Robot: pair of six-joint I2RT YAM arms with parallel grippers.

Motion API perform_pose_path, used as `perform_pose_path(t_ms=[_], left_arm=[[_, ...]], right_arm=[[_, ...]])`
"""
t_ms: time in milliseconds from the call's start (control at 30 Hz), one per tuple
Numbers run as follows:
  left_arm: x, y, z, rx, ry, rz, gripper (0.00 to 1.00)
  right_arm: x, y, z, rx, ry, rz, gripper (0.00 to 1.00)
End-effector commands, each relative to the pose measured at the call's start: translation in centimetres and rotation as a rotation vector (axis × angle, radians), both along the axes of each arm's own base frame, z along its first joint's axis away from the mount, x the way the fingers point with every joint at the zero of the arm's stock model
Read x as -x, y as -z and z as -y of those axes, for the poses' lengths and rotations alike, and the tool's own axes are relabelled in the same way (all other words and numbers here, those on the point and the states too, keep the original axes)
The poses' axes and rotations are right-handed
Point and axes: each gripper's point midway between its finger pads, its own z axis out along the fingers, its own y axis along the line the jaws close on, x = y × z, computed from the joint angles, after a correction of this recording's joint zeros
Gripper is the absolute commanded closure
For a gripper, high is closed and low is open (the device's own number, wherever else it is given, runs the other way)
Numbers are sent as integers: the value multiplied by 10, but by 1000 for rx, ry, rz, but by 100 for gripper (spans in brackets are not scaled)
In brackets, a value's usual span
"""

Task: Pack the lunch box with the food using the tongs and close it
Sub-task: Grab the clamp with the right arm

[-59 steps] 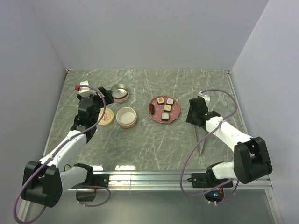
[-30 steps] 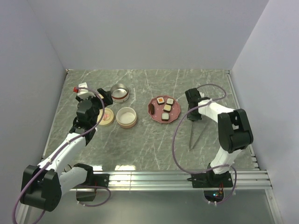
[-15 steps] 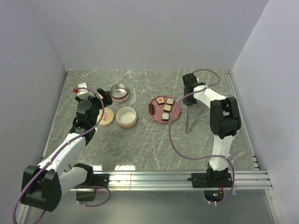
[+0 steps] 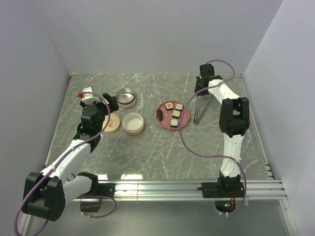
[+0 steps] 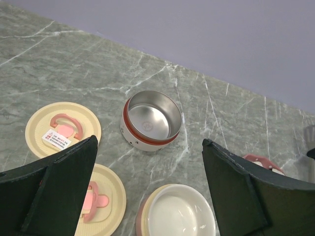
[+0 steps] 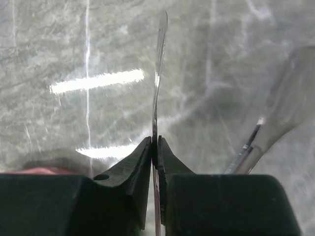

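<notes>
The grey metal tongs (image 4: pixel 196 110) hang just right of the pink plate (image 4: pixel 183 123), tips away from me. My right gripper (image 4: pixel 201 93) is shut on their far end. In the right wrist view its fingers (image 6: pixel 155 145) pinch one thin tongs arm (image 6: pixel 158 73), and the other arm (image 6: pixel 275 113) splays off to the right. The food sits on the plate: an orange-topped piece (image 4: pixel 169 105), white-and-dark blocks (image 4: pixel 175 113) and a dark brown oblong (image 4: pixel 159 115). The lunch box lies apart: a steel bowl (image 4: pixel 126 97), a cream bowl (image 4: pixel 133 123) and two lids (image 4: pixel 112 123). My left gripper (image 4: pixel 111 102) is open above them.
The left wrist view shows the steel bowl (image 5: pixel 151 120), two cream lids with pink handles (image 5: pixel 61 130) (image 5: pixel 101 199) and the white-lined bowl (image 5: pixel 174 211) between my spread fingers (image 5: pixel 54 191). The grey back wall and the table's right rail (image 4: pixel 242 98) are close to the right arm.
My right arm has swung toward the back, carrying the tongs from the front right of the plate to beside its right edge. The left arm has not moved.
</notes>
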Motion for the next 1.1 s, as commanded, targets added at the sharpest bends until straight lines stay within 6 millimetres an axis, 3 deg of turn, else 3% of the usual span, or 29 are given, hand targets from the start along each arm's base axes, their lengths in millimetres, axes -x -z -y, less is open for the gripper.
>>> perform_pose_path(t_ms=[0,233,400,433,467,600,633,767,900,1067], left_arm=[[-2,-14,-1,23,-8,52,6],[-2,-14,-2,24,-11,53,6],[-3,-12,-2,22,-14,49,6],[-3,-12,-2,22,-14,49,6],[-3,-11,-2,22,-13,46,6],[-3,-12,-3,20,-17,46,6],[-3,-11,-3,18,-17,44,6],[-4,-11,-1,19,-6,46,6],[-2,-12,-1,23,-3,49,6],[1,-16,0,27,4,65,6]], right_arm=[[-16,-7,-10,-31,-38,26,82],[-33,-18,-11,-45,-33,72,75],[-23,-35,-15,-42,-39,151,47],[-20,-59,-16,-39,-34,209,45],[-11,-54,-14,-27,-27,220,40],[25,-83,-15,40,41,331,27],[42,-95,-13,61,81,394,23],[76,-118,-24,-37,86,518,5],[89,-108,-33,-108,94,478,2],[89,-63,-14,-5,244,334,2]])
